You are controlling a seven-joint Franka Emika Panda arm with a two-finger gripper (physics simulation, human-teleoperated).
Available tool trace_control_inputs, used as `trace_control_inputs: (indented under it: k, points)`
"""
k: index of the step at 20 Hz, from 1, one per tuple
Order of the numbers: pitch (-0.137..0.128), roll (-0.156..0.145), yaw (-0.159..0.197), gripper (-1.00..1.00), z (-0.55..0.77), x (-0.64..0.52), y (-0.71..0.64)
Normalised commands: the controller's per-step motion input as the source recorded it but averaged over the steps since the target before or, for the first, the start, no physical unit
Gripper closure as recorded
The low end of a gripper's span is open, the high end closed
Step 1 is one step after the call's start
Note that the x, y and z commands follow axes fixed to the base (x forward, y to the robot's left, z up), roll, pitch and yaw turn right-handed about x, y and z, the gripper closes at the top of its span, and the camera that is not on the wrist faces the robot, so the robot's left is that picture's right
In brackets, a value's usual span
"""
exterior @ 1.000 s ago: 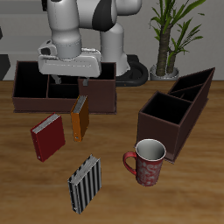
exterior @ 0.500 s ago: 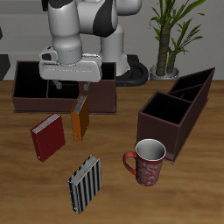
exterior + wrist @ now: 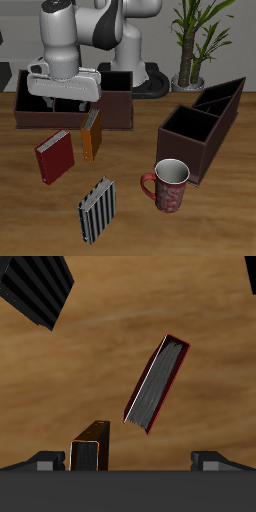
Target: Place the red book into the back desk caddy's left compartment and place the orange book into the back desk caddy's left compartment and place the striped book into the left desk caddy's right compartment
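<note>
The red book [image 3: 55, 156] [image 3: 158, 384] stands on its edge in front of the back desk caddy [image 3: 40, 118]. Close beside it the orange book [image 3: 91, 135] [image 3: 90, 446] stands on its edge. The striped book [image 3: 97, 210] lies nearer the table's front edge. My gripper [image 3: 65, 103] [image 3: 130, 461] hangs open and empty above the two books, level with the back caddy's front wall; in the wrist view its fingers [image 3: 45, 461] stand wide apart. The left desk caddy [image 3: 205, 150] sits diagonally across the table, its large right compartment [image 3: 178, 147] at the near end.
A red patterned mug [image 3: 170, 185] stands just in front of the diagonal caddy. A potted plant [image 3: 195, 40] is behind the table. A dark shape shows in the wrist view.
The gripper has slid sideways along the back caddy's front, from above the orange book to above the gap toward the red book. It stays open. No book has moved.
</note>
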Motion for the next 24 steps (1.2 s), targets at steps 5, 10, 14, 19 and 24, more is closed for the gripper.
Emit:
trace_control_inputs:
  k: [5, 10, 14, 19, 24]
  points:
    - [-0.026, -0.009, -0.026, -1.00, -0.21, 0.29, -0.22]
    - [-0.037, -0.008, -0.040, -1.00, -0.09, 0.12, -0.19]
    - [-0.040, -0.030, -0.056, -1.00, -0.09, 0.10, -0.24]
    - [-0.005, -0.031, -0.034, -1.00, -0.17, 0.11, -0.17]
    - [-0.008, 0.001, -0.031, -1.00, -0.15, 0.10, -0.05]
